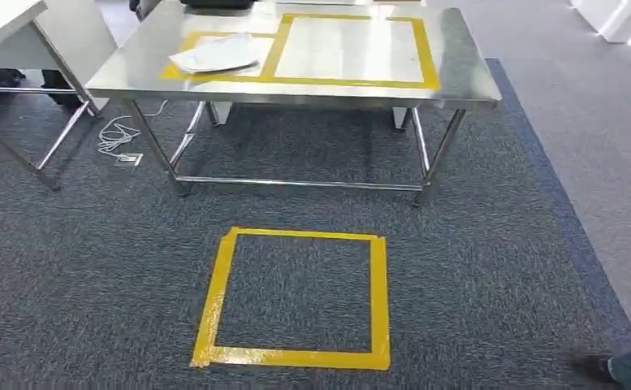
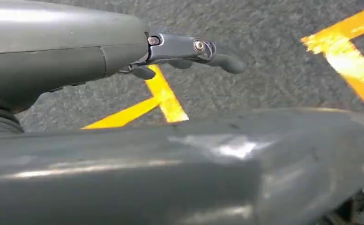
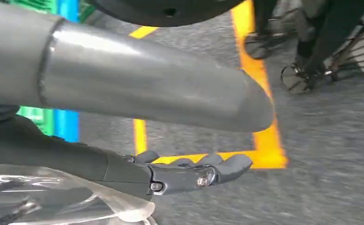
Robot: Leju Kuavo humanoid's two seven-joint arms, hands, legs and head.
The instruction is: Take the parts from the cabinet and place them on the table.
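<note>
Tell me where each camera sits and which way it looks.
Head view: high, facing forward and down at the steel table and yellow tape square; no own body.
Left wrist: behind the left hand, facing the carpet.
Right wrist: behind the right hand, over clear plastic.
Both wrist views share carpet with yellow tape.

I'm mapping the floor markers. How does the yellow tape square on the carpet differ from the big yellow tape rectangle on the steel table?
The tape square lies on dark carpet; the tape rectangle lies on the shiny steel table. The tape square frames bare carpet; the tape rectangle frames a pale sheet. Both are yellow tape outlines with four sides.
</note>
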